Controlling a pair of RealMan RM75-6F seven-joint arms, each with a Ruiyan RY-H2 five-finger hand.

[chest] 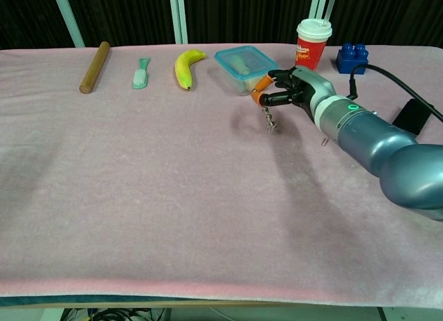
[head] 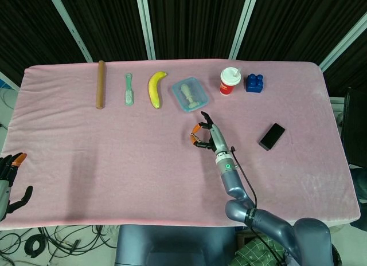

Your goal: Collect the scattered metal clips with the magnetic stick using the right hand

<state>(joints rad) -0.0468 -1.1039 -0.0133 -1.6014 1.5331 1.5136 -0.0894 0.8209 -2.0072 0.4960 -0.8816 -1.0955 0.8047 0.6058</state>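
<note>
We see the right hand [chest: 291, 90] just in front of the clear box [chest: 246, 68], near the far edge of the pink surface [chest: 138, 196]. It pinches a thin magnetic stick [chest: 267, 116], we think, with small metal clips [chest: 273, 127] bunched at its tip. The left hand [head: 10, 183] hangs spread past the near left corner.

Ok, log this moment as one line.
right hand: holds magnetic stick, clips hanging at tip | one clip loose on cloth | left hand: idle at table edge
</note>
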